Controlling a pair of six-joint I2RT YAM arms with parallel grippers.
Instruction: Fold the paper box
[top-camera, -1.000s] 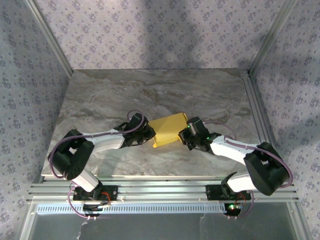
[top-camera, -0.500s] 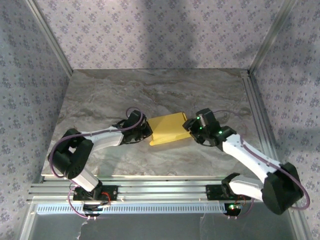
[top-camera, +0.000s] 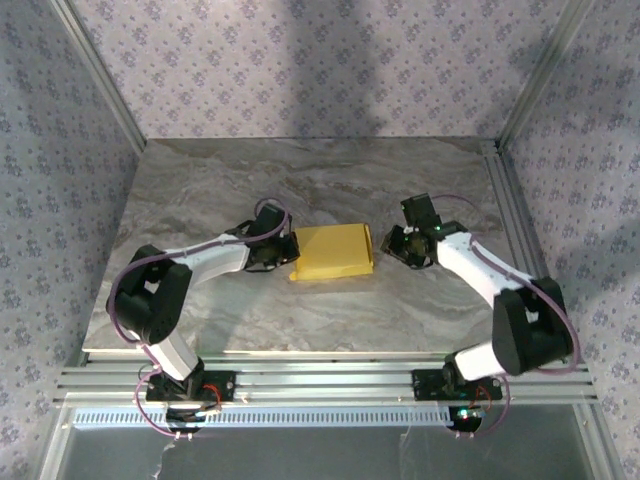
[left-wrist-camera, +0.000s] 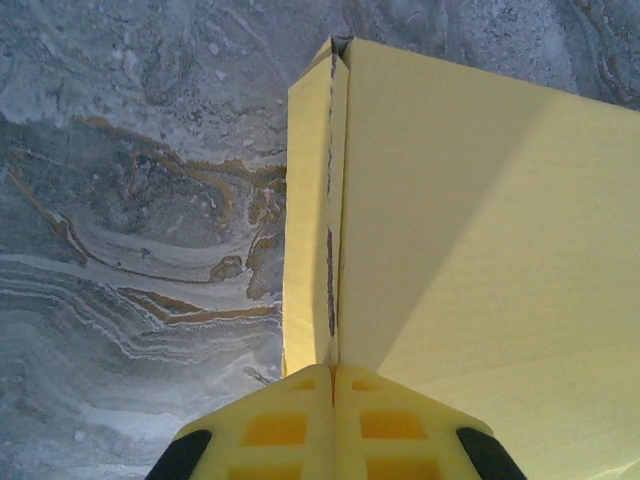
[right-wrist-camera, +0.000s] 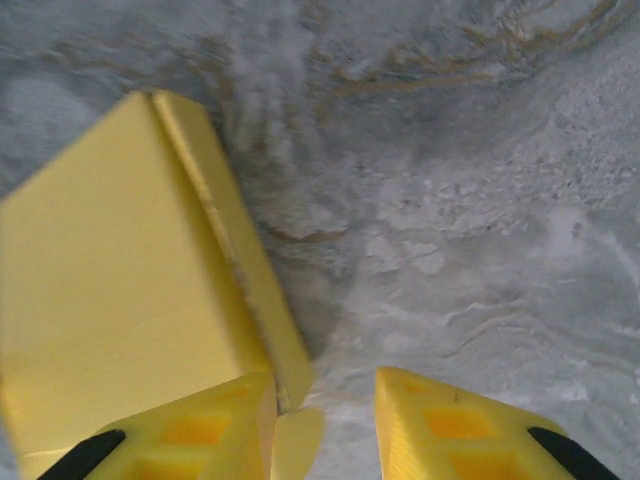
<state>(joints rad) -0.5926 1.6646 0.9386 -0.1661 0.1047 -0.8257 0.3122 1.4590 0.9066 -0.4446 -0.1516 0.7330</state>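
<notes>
The paper box (top-camera: 335, 253) lies flat on the marble table as a closed yellow rectangle. My left gripper (top-camera: 283, 250) sits at its left edge. In the left wrist view that gripper (left-wrist-camera: 333, 368) is shut, and the seam of the box (left-wrist-camera: 480, 250) between top face and narrow side wall runs into its tips. My right gripper (top-camera: 395, 243) is just right of the box and stands open (right-wrist-camera: 325, 385). In its wrist view its left finger (right-wrist-camera: 200, 430) only overlaps the box (right-wrist-camera: 110, 290) corner, without touching it. A small yellow flap (right-wrist-camera: 296, 440) pokes into the gap. Its right finger (right-wrist-camera: 450, 430) is over bare table.
The grey marble tabletop (top-camera: 300, 180) stretches behind and in front of the box. An aluminium rail (top-camera: 507, 220) borders the table on the right, and patterned walls (top-camera: 300, 60) enclose the back and sides. Metal rails (top-camera: 320, 380) run along the near edge.
The right gripper has let go of the box and drawn back to the right. The box has come down from a tilt to lie flat and has shifted slightly left with the left gripper.
</notes>
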